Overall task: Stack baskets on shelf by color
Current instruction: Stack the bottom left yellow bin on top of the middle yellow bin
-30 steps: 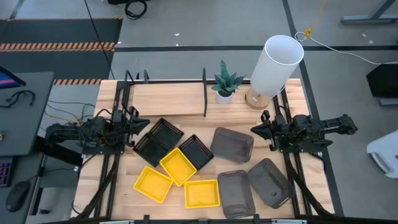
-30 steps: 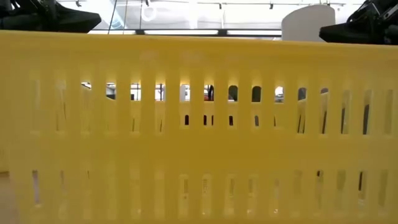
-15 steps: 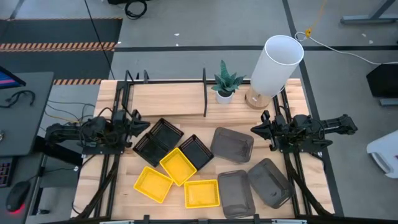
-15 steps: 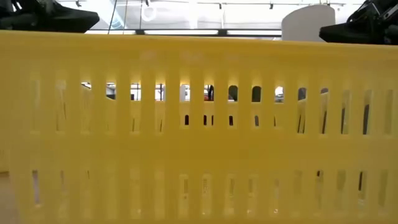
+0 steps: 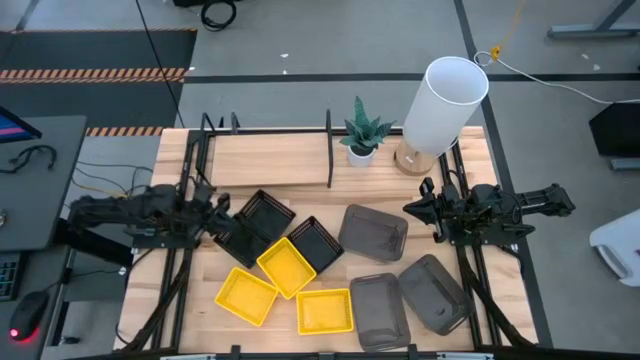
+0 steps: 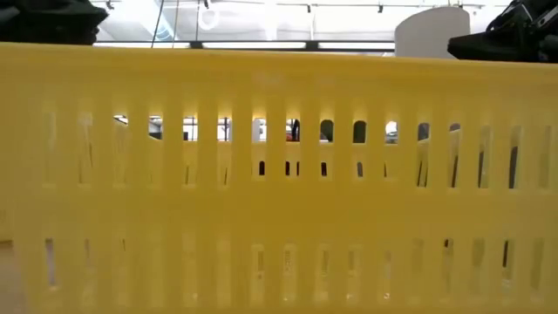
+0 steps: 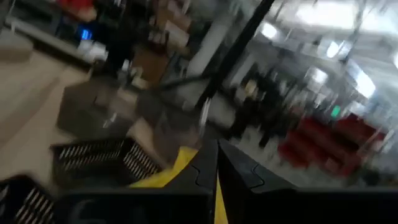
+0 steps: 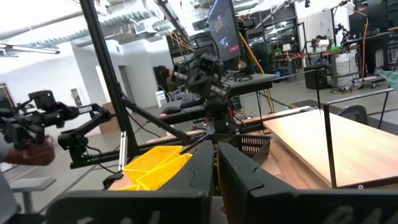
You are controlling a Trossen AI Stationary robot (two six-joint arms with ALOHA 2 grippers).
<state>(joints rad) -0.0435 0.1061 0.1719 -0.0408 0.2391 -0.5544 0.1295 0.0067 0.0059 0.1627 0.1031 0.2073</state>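
The wooden table (image 5: 505, 260) carries baskets (image 5: 285, 267), a shelf (image 5: 270, 160) (empty).

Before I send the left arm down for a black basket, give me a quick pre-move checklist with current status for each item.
1. Left gripper lined up near target: ok, it sits by the edge of the left black basket.
2. Left fingers shut with nothing between them: ok in the left wrist view.
3. Target free to lift: cannot tell; two of the black baskets touch or overlap, and a yellow basket touches them.
4. Shelf ready to take baskets: ok, its board shows nothing on it.
5. Right gripper out of the way: ok, parked beside a grey basket, shut.
6. Low view usable: not ok, a yellow basket wall fills it.
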